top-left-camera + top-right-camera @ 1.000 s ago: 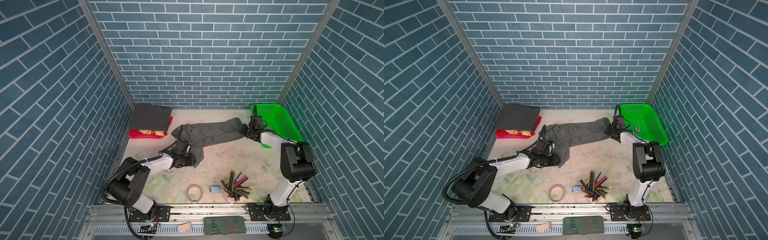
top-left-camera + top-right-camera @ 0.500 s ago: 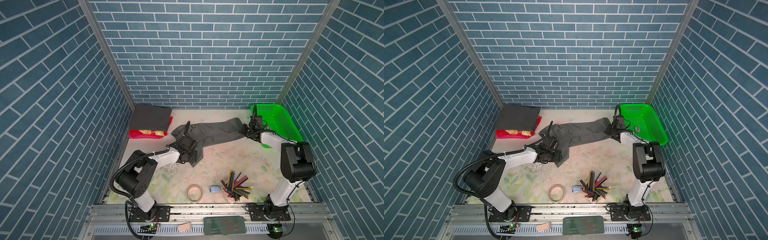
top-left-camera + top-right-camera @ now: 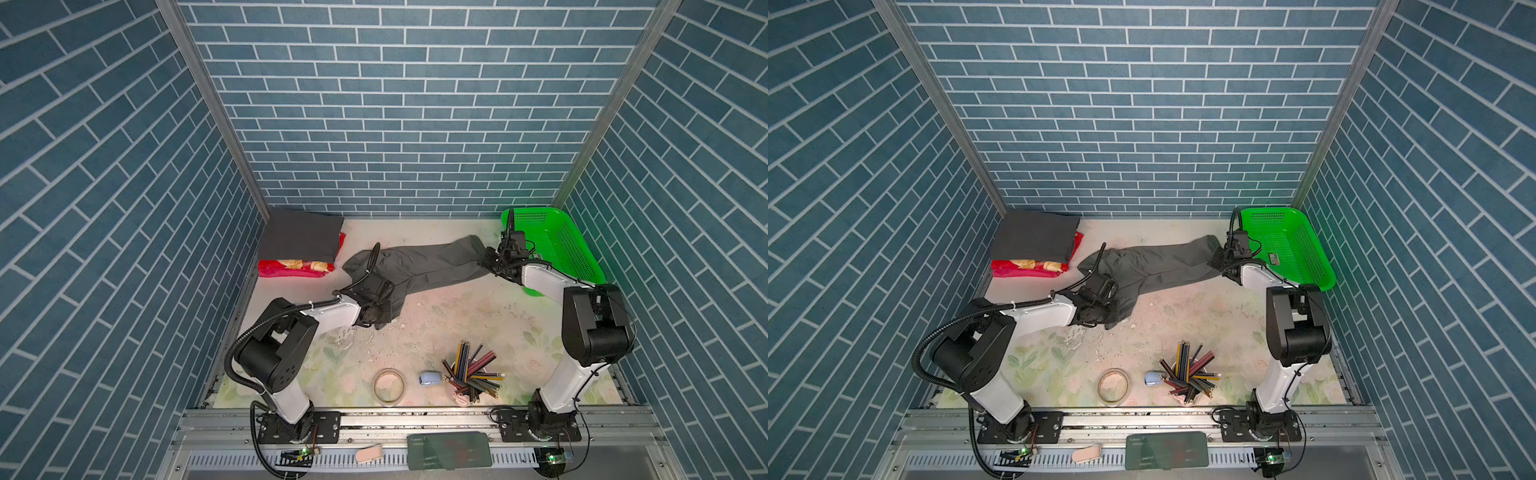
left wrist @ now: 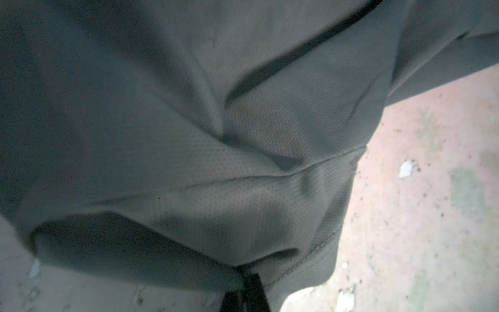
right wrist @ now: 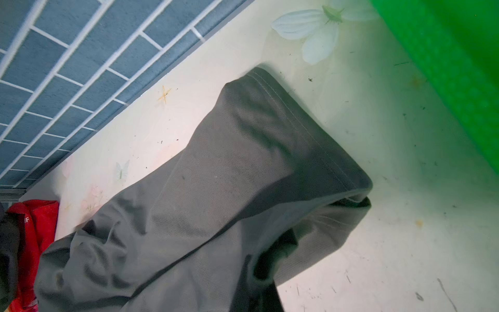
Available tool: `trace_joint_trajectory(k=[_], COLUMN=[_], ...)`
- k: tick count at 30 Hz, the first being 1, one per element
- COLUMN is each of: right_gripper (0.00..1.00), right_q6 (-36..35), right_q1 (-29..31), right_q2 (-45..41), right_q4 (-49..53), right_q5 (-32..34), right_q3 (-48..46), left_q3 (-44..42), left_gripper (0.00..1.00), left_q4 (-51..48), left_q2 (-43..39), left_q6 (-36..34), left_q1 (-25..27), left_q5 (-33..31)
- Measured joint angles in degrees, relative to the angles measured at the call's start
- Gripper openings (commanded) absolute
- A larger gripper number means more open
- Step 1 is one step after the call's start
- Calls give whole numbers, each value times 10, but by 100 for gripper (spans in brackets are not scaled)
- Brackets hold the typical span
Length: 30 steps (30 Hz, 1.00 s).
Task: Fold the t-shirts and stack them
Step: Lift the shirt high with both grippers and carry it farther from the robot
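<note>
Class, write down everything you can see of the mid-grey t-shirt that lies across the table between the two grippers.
The mid-grey t-shirt is soft, finely meshed knit cloth with a stitched hem. It lies creased and gathered into a long band across the far half of the table, running leftward from beside the green basket. The right gripper is shut on its basket-side end; the left gripper is shut on its near-left corner, where the cloth bunches in folds.

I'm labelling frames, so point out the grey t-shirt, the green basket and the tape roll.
grey t-shirt (image 3: 432, 266), a top view, middle of cloth.
green basket (image 3: 548, 237), a top view, mesh floor.
tape roll (image 3: 389, 401), a top view, near rim.
</note>
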<state>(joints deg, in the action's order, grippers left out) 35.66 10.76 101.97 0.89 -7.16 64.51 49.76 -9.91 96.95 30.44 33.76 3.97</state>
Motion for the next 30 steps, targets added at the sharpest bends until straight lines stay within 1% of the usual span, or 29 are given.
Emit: trace_joint_trajectory(k=[3,6,10,12,15,18,22,26,30], right_gripper=[0,0,0,0,0,0,0,0,0], right_q6=[0,-1,-1,-1,-2,-3,-15,-25,-32], right_q1=[0,0,0,0,1,1,3,5,5], right_q2=[-8,-19,-39,-53,-78,-103,-141,-182,-203], right_q4=[1,4,7,9,15,24,32,34,45], right_q5=[0,1,0,-3,-6,-9,-15,-22,-32], right_q3=[-2,-2,-2,-2,2,18,44,66,114], left_q3=[1,13,49,76,127,180,259,345,438], left_gripper=[0,0,0,0,0,0,0,0,0], left_q4=[0,-24,-74,-88,-96,-101,-120,-142,-151], left_q2=[0,-3,-41,-72,-120,-145,-149,-144,-130], left_q6=[-3,-11,-19,-19,-17,-13,-4,0,2], left_q1=[0,-1,-16,-38,-95,-147,-200,-232,-259], left_q5=[4,3,6,17,47,79,124,148,169])
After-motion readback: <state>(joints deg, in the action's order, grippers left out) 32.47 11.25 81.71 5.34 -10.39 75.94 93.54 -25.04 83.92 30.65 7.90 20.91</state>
